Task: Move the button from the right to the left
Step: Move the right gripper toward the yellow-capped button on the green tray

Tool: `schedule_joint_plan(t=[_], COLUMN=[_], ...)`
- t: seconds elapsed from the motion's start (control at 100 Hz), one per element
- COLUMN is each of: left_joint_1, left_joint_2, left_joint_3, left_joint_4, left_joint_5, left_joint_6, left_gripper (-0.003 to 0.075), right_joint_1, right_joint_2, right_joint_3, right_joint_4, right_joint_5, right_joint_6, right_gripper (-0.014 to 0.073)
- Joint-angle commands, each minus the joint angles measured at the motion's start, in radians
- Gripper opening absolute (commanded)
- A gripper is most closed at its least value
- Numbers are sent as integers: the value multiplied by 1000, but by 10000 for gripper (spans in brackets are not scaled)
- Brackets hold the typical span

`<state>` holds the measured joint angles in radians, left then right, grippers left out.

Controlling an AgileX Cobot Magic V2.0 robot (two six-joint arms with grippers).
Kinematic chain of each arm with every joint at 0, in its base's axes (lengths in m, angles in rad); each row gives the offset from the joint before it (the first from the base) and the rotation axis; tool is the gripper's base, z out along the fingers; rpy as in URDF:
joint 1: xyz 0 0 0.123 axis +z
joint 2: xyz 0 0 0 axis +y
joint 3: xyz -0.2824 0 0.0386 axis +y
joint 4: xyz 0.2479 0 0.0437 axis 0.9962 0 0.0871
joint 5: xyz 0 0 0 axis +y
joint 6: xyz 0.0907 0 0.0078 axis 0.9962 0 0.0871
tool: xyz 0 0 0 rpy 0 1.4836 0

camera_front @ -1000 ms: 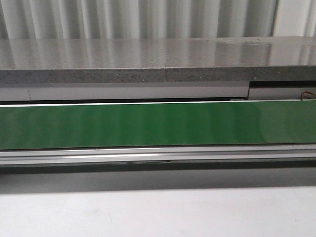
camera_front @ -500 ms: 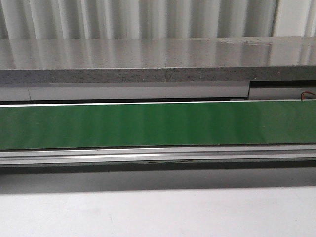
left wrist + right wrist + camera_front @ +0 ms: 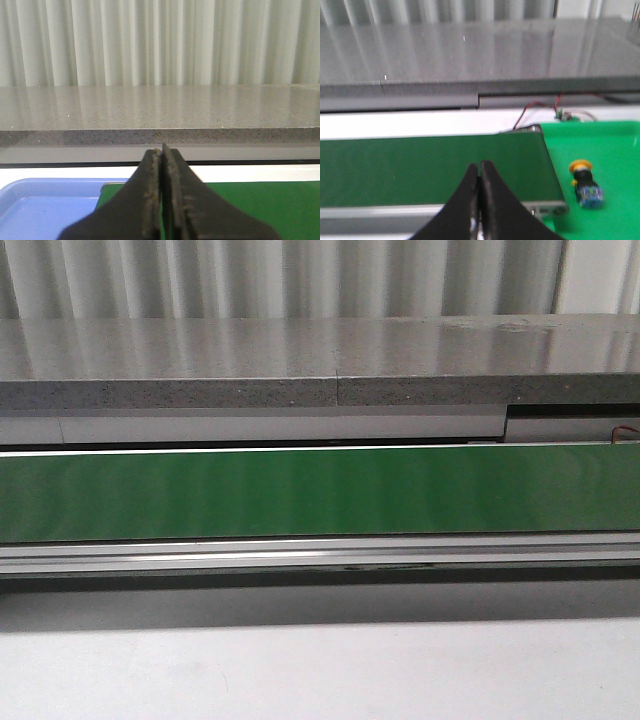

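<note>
The button (image 3: 585, 184) shows only in the right wrist view. It is a small piece with a yellow cap, a black middle and a blue squarish end, and it lies on a bright green tray (image 3: 615, 150) beside the end of the green conveyor belt (image 3: 430, 167). My right gripper (image 3: 480, 166) is shut and empty above the belt's near rail, well apart from the button. My left gripper (image 3: 162, 150) is shut and empty above the other end of the belt (image 3: 260, 205). Neither gripper shows in the front view.
A blue tray (image 3: 45, 207) lies beside the belt's end under the left gripper. A grey stone-like shelf (image 3: 320, 360) runs behind the belt (image 3: 320, 490). Red and black wires (image 3: 540, 107) sit behind the green tray. A white tabletop (image 3: 320, 670) lies in front.
</note>
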<state>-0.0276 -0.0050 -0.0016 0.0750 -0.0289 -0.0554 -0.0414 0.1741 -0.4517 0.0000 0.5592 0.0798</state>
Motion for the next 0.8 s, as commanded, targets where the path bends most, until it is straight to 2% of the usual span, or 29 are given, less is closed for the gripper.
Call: schedule_joint_plan(t=[0.0,0.08,0.17,0.4,0.48,0.55,0.72,0.79], left_joint_1=[-4,-4,-4,-4,-4,-4,-4,-4], left_joint_2=[-33,-33,-33,-33,-33,-33,-33,-33], left_joint_3=[24,24,24,24,24,24,24,24], left_joint_4=[-2,-2,-2,-2,-2,-2,-2,-2], left_joint_5=[-78,-78,-78,-78,-78,-78,-78,-78], left_joint_6=[-5,-5,-5,-5,-5,-5,-5,-5], left_gripper=[-20,-20,-20,-20,-20,-20,-20,-20], right_joint_1=[0,0,0,0,0,0,0,0], right_joint_2=[136,243,337,449,471,487,495,495], right_joint_3=[-180,-280,-365,-399,-398,-397,-396,-396], right_joint_4=[10,10,20,25,25,27,28,35], right_joint_5=[159,302,388,351,376,400,421,418], right_joint_6=[-1,-1,-1,-1,-1,-1,-1,-1], right_gripper=[-67,-67,-67,-63,-29,67,484,604])
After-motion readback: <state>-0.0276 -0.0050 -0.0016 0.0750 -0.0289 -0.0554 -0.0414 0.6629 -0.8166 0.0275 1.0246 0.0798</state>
